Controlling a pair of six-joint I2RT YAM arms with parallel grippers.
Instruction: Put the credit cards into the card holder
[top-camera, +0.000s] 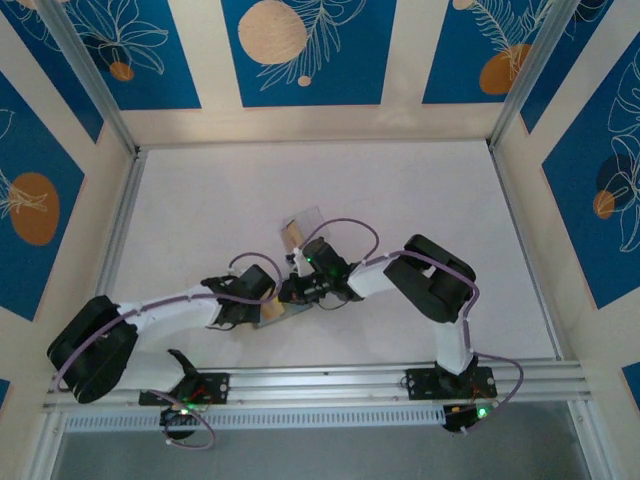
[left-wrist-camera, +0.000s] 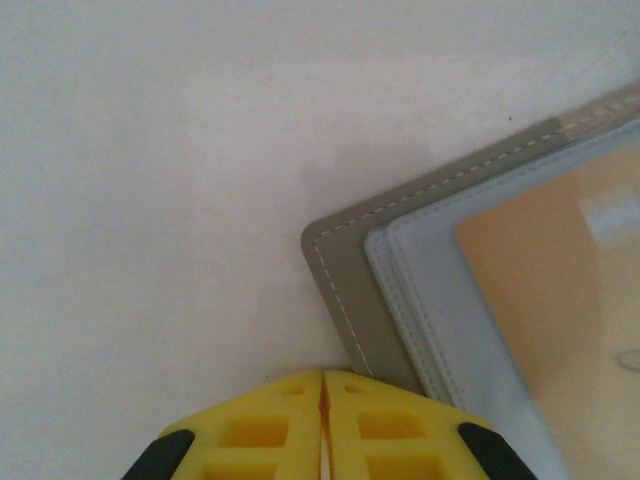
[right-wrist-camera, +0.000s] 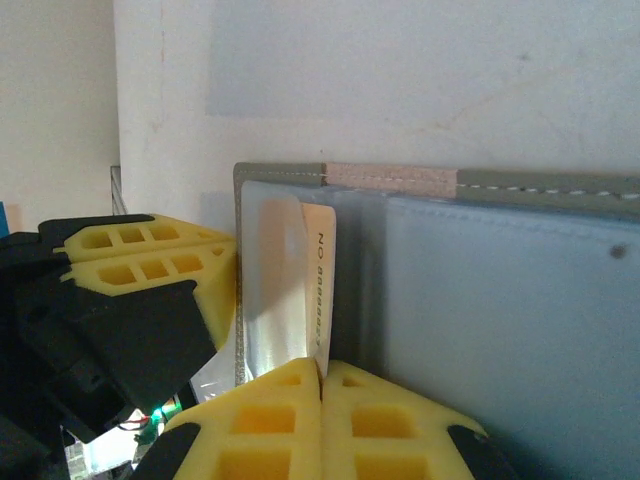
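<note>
White table (top-camera: 400, 200), left hand (left-wrist-camera: 322, 380) closed at card holder (left-wrist-camera: 345, 270), right hand (right-wrist-camera: 322, 370) pinching card (right-wrist-camera: 320, 270)

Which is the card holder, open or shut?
Open: the card holder lies spread, pale-blue inside up; right gripper pinches a credit card at its pocket.

One grey card holder (right-wrist-camera: 500, 310) on the bench (top-camera: 400, 200). Two cards countable: one tan card (top-camera: 291, 234), one pale card (right-wrist-camera: 320, 290). One clear case (top-camera: 308, 217). Two tools: left tool (left-wrist-camera: 322, 420), right tool (right-wrist-camera: 322, 400).
</note>
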